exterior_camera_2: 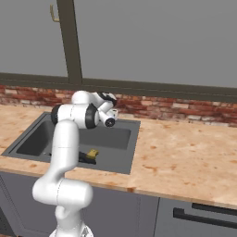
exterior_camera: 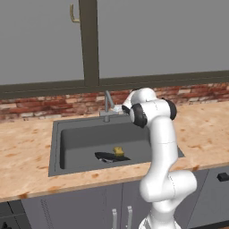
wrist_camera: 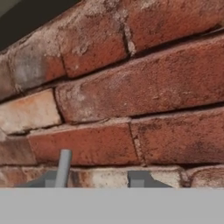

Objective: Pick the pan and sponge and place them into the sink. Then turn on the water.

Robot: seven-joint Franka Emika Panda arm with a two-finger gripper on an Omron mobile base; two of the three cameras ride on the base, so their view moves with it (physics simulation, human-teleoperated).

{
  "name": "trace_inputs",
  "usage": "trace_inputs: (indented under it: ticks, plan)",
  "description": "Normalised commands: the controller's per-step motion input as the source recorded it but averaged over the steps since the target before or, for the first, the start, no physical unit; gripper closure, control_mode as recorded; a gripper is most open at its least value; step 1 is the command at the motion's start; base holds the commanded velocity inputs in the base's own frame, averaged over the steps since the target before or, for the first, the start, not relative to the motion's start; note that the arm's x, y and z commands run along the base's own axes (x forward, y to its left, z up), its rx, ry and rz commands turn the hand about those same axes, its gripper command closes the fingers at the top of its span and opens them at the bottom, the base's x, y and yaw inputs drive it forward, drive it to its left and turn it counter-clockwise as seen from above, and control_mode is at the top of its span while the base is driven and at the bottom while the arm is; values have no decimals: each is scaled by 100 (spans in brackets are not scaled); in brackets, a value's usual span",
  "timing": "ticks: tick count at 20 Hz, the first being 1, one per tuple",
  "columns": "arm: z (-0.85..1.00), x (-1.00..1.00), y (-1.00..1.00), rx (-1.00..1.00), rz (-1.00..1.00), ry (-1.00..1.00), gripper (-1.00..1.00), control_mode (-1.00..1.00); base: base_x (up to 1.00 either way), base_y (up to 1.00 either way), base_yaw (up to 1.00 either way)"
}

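Left base view: one sink [exterior_camera: 56,147], w/ one pan [exterior_camera: 107,157] and one sponge [exterior_camera: 118,151] both inside it, sponge sitting on the pan near the front wall. One faucet [exterior_camera: 108,105] at the sink's back rim, arm's wrist right beside it. Right base view adds one dark drawer handle [exterior_camera_2: 203,218] below the counter, right of the sink. Hand view, gripper [wrist_camera: 98,179] facing brick wall [wrist_camera: 131,87] behind the sink: two tips apart, a thin grey bar [wrist_camera: 63,168] by one tip; can't tell if anything's gripped.
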Motion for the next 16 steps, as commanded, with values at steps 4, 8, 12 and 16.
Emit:
trace_inputs:
  ticks: [4, 8, 12, 16]
  plan:
    - [-5, -6, -47, 2, -7, 3, 100, -100, 0, 0, 0]
    - [-7, -10, -47, 2, -7, 6, 100, -100, 0, 0, 0]
    - [-5, -13, -51, 2, -6, 8, 100, -100, 0, 0, 0]
    - [-8, -21, -62, 3, -1, 6, 100, -100, 0, 0, 0]
